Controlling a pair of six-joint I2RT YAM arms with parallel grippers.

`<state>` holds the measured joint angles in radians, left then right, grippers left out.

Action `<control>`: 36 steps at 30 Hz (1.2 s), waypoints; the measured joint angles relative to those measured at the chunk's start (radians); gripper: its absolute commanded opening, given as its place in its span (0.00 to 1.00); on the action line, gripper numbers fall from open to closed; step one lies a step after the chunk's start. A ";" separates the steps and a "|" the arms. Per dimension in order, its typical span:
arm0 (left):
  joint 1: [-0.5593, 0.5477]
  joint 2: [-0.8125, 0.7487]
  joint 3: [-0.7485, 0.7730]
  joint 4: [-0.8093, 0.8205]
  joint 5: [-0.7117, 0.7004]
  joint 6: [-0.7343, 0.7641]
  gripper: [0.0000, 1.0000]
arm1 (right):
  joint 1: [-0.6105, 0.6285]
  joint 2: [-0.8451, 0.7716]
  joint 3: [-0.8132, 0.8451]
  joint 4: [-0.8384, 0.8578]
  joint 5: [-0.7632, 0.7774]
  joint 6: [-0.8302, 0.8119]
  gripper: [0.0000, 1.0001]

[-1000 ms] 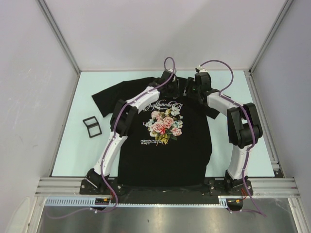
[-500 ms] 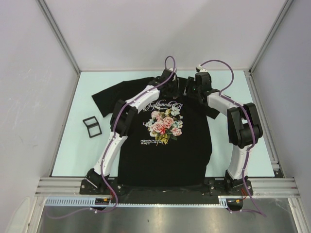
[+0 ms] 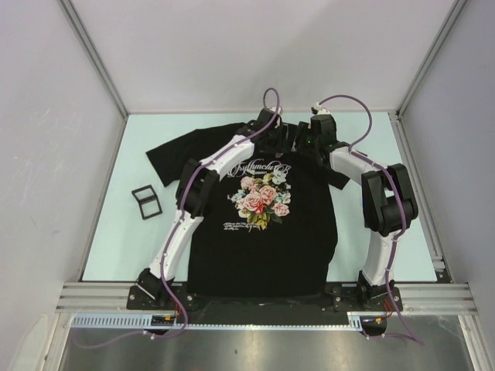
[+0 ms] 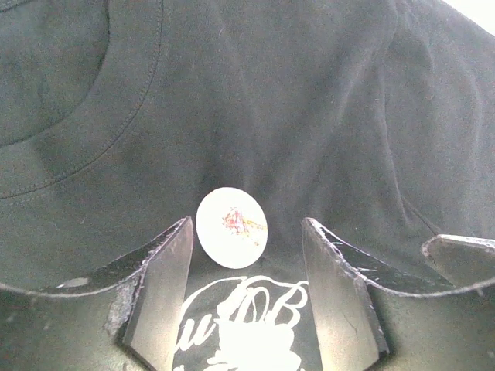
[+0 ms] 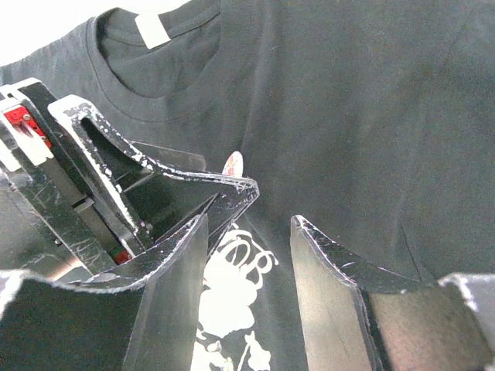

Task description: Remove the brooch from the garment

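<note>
The black T-shirt (image 3: 263, 247) lies flat on the table with its rose print and white lettering (image 4: 247, 332) facing up. The brooch (image 4: 232, 227), a round white badge with a small red-and-yellow mark, sits on the chest just below the collar; the right wrist view shows it partly hidden behind my left gripper's finger. My left gripper (image 4: 247, 232) is open, low over the cloth, with a jaw on each side of the brooch and not touching it. My right gripper (image 5: 250, 224) is open and empty just beside it, over the lettering. Both grippers meet near the collar (image 3: 288, 141).
A small black rectangular frame (image 3: 146, 201) lies on the pale green table (image 3: 116, 247) to the left of the shirt. The left gripper's finger (image 5: 193, 185) fills the space just left of my right gripper. White walls and metal rails bound the table.
The left gripper is open wider than before. The shirt and brooch have not moved.
</note>
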<state>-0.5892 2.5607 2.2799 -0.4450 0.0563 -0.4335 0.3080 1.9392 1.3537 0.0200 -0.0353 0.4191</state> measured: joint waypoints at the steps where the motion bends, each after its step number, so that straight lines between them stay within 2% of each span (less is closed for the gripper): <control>1: 0.000 0.003 0.005 -0.001 0.000 0.000 0.58 | 0.000 0.000 0.000 0.000 0.000 0.000 0.51; 7: 0.000 0.042 0.053 -0.031 0.000 -0.002 0.53 | 0.000 0.000 0.000 0.000 0.000 0.000 0.51; 16: 0.000 0.062 0.066 -0.045 0.001 -0.002 0.39 | 0.000 0.000 0.000 0.000 0.000 0.000 0.51; 20: 0.000 0.062 0.073 -0.039 0.002 -0.002 0.27 | 0.000 0.000 0.000 0.000 0.000 0.000 0.51; 24: 0.000 0.053 0.058 -0.003 0.000 -0.001 0.19 | 0.000 0.000 0.000 0.000 0.000 0.000 0.51; 26: 0.001 0.023 -0.004 0.039 0.000 -0.001 0.07 | 0.000 0.001 0.000 0.000 0.000 0.001 0.51; 27: 0.001 0.006 -0.036 0.056 -0.001 -0.001 0.05 | 0.000 0.002 0.000 0.001 0.000 0.007 0.50; 31: 0.003 -0.032 -0.121 0.115 0.009 -0.011 0.02 | 0.000 0.023 0.000 0.006 0.000 0.026 0.39; 36: 0.003 -0.050 -0.171 0.169 0.021 -0.021 0.02 | 0.000 0.062 0.001 -0.004 0.005 0.052 0.30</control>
<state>-0.5858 2.5103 2.1094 -0.2764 0.0769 -0.4549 0.3080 2.0014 1.3544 0.0158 -0.0299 0.4709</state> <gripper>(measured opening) 0.039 0.348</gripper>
